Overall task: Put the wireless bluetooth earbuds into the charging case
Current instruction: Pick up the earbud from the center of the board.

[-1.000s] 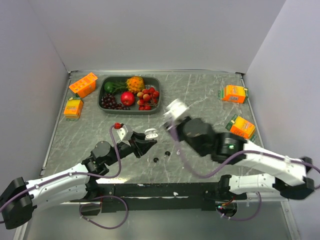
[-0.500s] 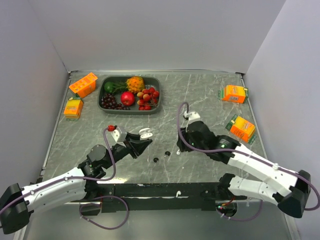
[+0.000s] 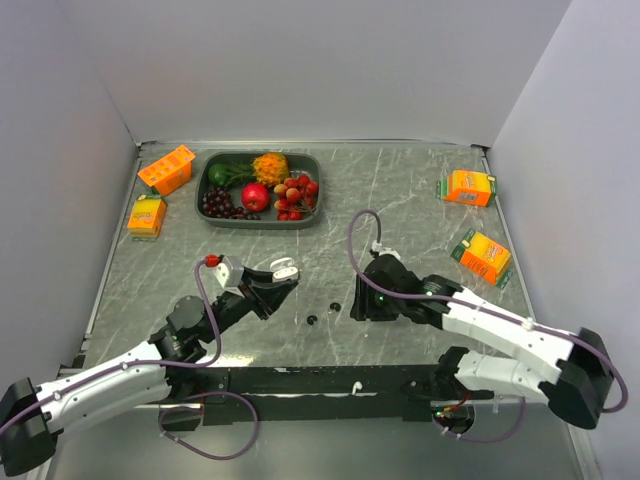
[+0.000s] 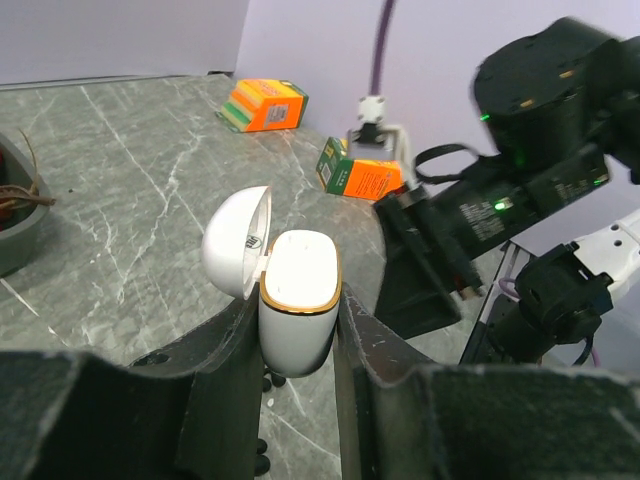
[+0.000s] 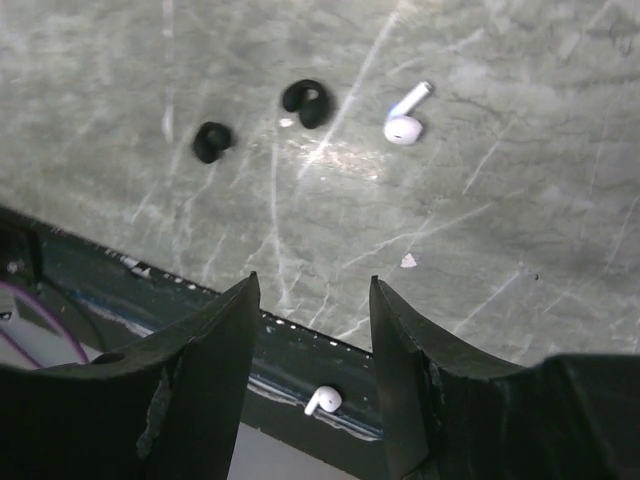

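Right tool (image 5: pixel 312 287) has dropped from mid-air to hover low over the table (image 3: pixel 420 200), jaws part open, empty. White earbud (image 5: pixel 405 125) and black earbuds (image 5: pixel 307 103) lie loose just ahead of it. Left tool (image 4: pixel 296 335) still grips the charging case (image 4: pixel 300 275), lid open, off the table. Earbud pickup likely next

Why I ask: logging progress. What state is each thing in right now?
charging case, lid open, held upright
left gripper, shut on charging case
right gripper, open, empty
white earbud, loose on table
second white earbud, loose on black rail below table edge
black earbuds, both loose on table
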Motion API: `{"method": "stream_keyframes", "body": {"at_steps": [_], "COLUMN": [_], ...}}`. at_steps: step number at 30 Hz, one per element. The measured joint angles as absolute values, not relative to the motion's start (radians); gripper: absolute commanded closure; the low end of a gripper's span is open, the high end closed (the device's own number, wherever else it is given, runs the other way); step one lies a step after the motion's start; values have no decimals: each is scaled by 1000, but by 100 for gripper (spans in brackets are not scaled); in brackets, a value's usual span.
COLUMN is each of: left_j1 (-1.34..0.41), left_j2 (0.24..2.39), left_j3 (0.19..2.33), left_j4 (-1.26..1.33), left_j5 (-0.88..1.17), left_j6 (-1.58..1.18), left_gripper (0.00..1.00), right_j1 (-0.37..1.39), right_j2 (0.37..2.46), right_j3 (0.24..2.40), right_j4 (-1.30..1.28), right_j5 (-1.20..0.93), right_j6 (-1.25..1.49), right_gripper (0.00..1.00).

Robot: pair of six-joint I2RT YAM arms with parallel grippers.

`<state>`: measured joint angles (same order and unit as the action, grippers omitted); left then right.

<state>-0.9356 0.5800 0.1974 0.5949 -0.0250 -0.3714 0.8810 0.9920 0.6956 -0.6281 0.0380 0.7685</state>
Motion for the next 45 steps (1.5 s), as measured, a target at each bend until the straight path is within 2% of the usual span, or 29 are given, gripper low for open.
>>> {"method": "stream_keyframes", "body": {"at_steps": [4, 6, 11, 16, 23, 31, 45], "left_j1": [-936, -936, -936, -936, -936, -941, -959], "left_j2": [571, 556, 508, 497, 525, 521, 392], "left_j3": [197, 197, 197, 197, 197, 198, 197], "left_j4": [575, 557, 543, 538, 537, 527, 461], "left_j5": [-25, -25, -35, -45, -47, -47, -47], "left_j6": [-376, -379, -380, -384, -385, -391, -410], "left_gripper": [99, 99, 99, 99, 99, 99, 99], "right_j1": [876, 876, 923, 1010, 1122, 1172, 1208], "right_j2": [1100, 1110, 1060, 978, 983, 1058, 1209], "right_j3": [703, 703, 683, 609, 599, 562, 563], "right_j4": [-614, -615, -635, -701, -737, -710, -661], "right_j5": [38, 28, -3, -56, -77, -96, -159], "right_j6": [811, 821, 852, 929, 1026, 1101, 1130], "right_gripper": [53, 50, 46, 46, 46, 47, 51]}}
